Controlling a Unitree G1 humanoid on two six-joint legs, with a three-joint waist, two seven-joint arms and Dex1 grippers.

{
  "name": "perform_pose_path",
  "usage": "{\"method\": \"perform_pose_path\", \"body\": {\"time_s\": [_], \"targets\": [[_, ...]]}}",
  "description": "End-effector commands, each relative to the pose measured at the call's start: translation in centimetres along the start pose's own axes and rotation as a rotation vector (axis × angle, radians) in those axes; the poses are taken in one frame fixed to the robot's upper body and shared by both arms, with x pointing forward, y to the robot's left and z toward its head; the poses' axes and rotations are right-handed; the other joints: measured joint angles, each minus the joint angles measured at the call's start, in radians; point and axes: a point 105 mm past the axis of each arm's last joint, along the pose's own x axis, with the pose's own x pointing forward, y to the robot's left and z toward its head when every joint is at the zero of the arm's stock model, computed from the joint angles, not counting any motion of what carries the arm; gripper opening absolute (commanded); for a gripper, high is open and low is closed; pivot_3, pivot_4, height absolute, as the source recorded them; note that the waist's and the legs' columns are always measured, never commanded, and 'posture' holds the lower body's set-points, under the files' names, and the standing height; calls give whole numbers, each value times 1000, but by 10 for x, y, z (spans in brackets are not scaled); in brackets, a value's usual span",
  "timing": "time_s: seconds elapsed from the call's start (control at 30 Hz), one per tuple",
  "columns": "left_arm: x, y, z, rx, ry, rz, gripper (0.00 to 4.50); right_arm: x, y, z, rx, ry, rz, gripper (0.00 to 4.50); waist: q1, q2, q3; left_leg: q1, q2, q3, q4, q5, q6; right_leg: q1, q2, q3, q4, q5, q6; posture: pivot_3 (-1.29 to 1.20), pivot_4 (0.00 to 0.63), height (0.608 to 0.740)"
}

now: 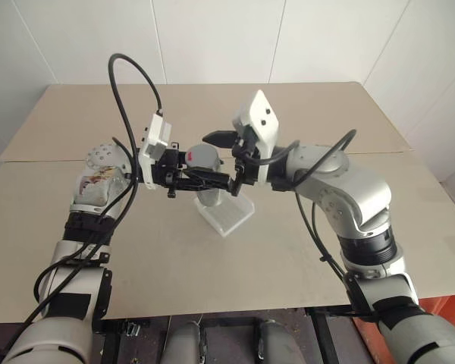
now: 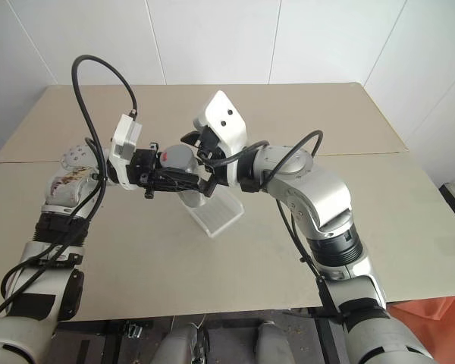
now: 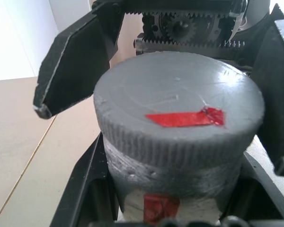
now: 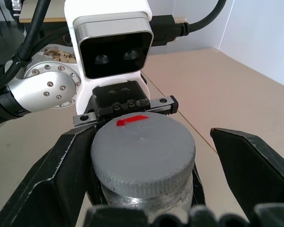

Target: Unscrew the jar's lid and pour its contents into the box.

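Note:
The jar point(image 1: 208, 196) stands upright in the air between my two hands, just above the box point(image 1: 235, 216). My left gripper point(image 1: 205, 180) is shut on the jar's whitish body point(image 3: 132, 205), below the lid. The grey ribbed lid point(image 3: 180, 104) is on the jar and bears a red strip. My right gripper point(image 4: 146, 165) is open, with one black finger point(image 4: 52, 179) on each side of the lid point(image 4: 142, 146) and a gap to the other finger point(image 4: 251, 161). The contents are hidden inside the jar.
The box is a clear shallow tray lying on the beige table point(image 1: 288, 258), near its middle. A second tabletop point(image 1: 212, 98) adjoins at the back, against a white wall. Black cables loop above both wrists.

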Motion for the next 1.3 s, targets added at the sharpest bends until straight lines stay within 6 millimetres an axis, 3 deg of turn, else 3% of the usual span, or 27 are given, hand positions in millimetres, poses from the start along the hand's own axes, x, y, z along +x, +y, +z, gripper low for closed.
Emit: {"method": "perform_pose_path", "body": {"time_s": [0.03, 0.27, 0.37, 0.47, 0.53, 0.67, 0.77, 0.87, 1.03, 1.2, 1.3], "targets": [[-2, -1, 11, 44, -6, -8, 2043, -3, -3, 18, -20, -64, -3, 4500, 0, 0, 0, 0, 0, 0, 0, 0, 0, 0, 0, 0, 0, 0, 0, 0, 150, 740], [-3, -3, 10, 45, 2, -20, 2043, -2, -2, 19, 2, -75, 18, 4500, 0, 0, 0, 0, 0, 0, 0, 0, 0, 0, 0, 0, 0, 0, 0, 0, 150, 740], [-3, -4, 11, 49, 4, -23, 2043, -2, -1, 17, 6, -71, 33, 3881, 0, 0, 0, 0, 0, 0, 0, 0, 0, 0, 0, 0, 0, 0, 0, 0, 150, 740], [-4, -5, 11, 52, 15, -33, 2043, -3, 0, 16, 2, -73, 51, 2912, 0, 0, 0, 0, 0, 0, 0, 0, 0, 0, 0, 0, 0, 0, 0, 0, 150, 740], [-6, -7, 11, 53, 21, -43, 2043, -4, 1, 17, -10, -79, 82, 2770, 0, 0, 0, 0, 0, 0, 0, 0, 0, 0, 0, 0, 0, 0, 0, 0, 150, 740], [-10, -13, 14, 53, 16, -88, 2043, -14, 4, 19, -39, -116, 264, 2770, 1, 0, 0, 0, 0, 0, 0, 0, 0, 0, 0, 0, 0, 0, 0, 0, 150, 740], [-11, -19, 17, 57, 19, -131, 2043, -39, 20, 19, -124, -185, 636, 2770, 2, 0, 0, 0, 0, 0, 1, 0, 0, 0, 0, 0, -1, 0, 0, 0, 150, 740], [-8, -25, 22, 60, 7, -173, 2043, -38, 16, 19, -158, -167, 812, 2770, -4, 0, 0, 0, 0, 0, 2, 0, 1, 0, 0, 1, 0, 0, 0, 0, 150, 740], [-8, -27, 25, 69, -2, -182, 2043, -20, 7, 15, -191, -156, 815, 2770, -16, 0, 0, 1, 1, 0, 0, 1, -1, -2, 2, 2, 2, 0, 0, 0, 150, 740], [-13, -26, 19, 48, 14, -136, 2043, -23, -10, 11, -169, -173, 643, 4347, -9, 0, 0, 0, 1, 0, 1, 1, -2, -2, 2, 2, 2, 0, 0, 0, 150, 740], [-17, -22, 17, 20, 9, -79, 2043, -36, -17, 13, -171, -206, 501, 4478, 5, 0, 0, 0, 1, 0, 1, 1, -2, -2, 1, 1, 2, 0, 0, 0, 150, 740]]}}
